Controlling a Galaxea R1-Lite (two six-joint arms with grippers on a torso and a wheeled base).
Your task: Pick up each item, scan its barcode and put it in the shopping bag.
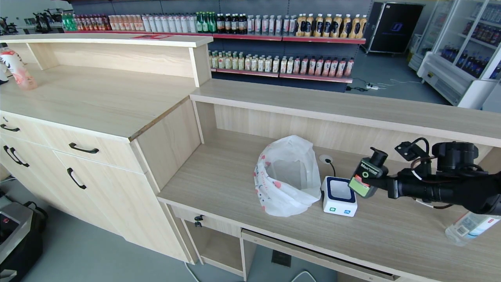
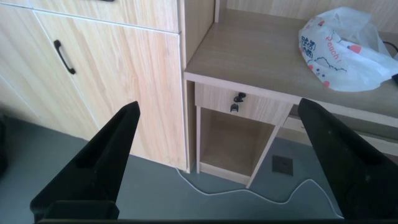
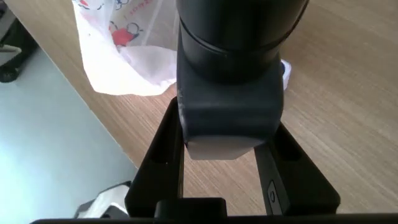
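Observation:
My right gripper (image 1: 372,182) is shut on a black pump bottle with a green label (image 1: 367,174), held tilted just right of the white barcode scanner (image 1: 339,196) and slightly above the desk. In the right wrist view the dark bottle (image 3: 230,74) sits between the two fingers (image 3: 163,163). The white printed shopping bag (image 1: 287,176) stands open directly left of the scanner. My left gripper (image 2: 217,168) hangs open with nothing in it, high in front of the desk's left end, with the bag (image 2: 345,43) far off on the desk.
A clear plastic bottle (image 1: 469,228) stands on the desk (image 1: 219,184) at the far right, under my right arm. Another bottle (image 1: 15,68) stands on the higher counter at far left. A raised ledge (image 1: 352,105) runs behind the desk. Drawers and cabinet doors (image 2: 93,68) are on the left.

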